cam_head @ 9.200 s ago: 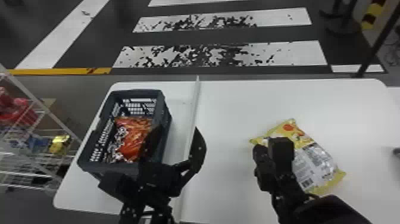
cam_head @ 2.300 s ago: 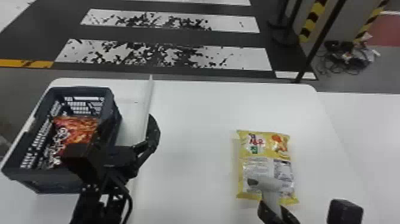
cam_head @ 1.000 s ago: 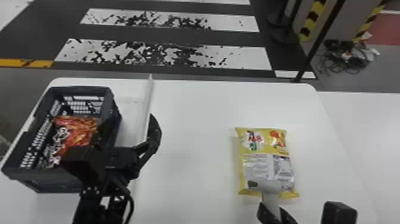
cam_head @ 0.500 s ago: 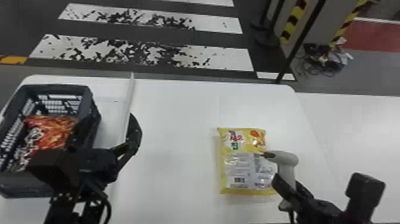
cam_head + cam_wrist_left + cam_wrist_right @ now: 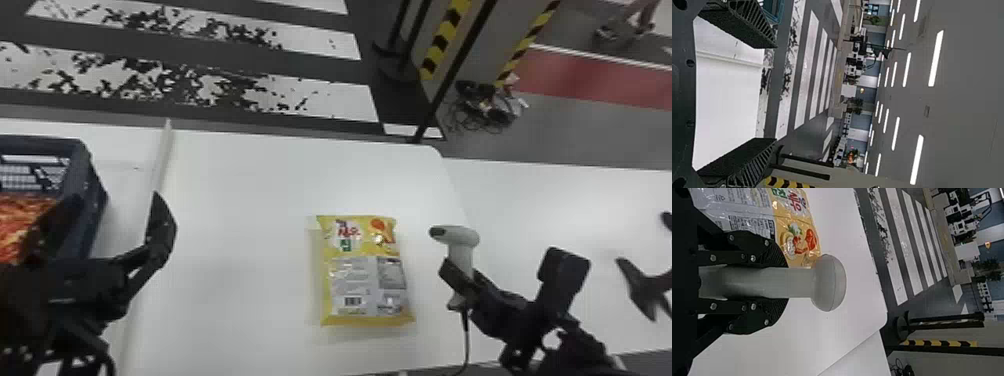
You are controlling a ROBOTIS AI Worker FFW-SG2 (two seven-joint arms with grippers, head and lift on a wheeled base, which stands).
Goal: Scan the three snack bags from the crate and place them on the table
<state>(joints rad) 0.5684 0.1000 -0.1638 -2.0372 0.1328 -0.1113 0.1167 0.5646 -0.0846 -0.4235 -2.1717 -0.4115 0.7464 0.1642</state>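
White counter (image 5: 240, 200), before a dark floor with worn white stripes. Right gripper (image 5: 462, 277): one, closed around the handle of a pale scanner (image 5: 457, 235), cable (image 5: 466, 340) hanging below. Left gripper (image 5: 117, 196): one, spread wide, empty, partly hiding the crate. Yellow snack bag (image 5: 362, 270): one, flat on the counter, printed panel and barcode up, just beside the scanner. Pale raised strip (image 5: 162, 155): one, between yellow bag and dark crate (image 5: 95, 210). Orange-red snack bag (image 5: 17, 220): inside the crate. Beyond: striped posts (image 5: 445, 35), tangled cables (image 5: 482, 107) on the floor.
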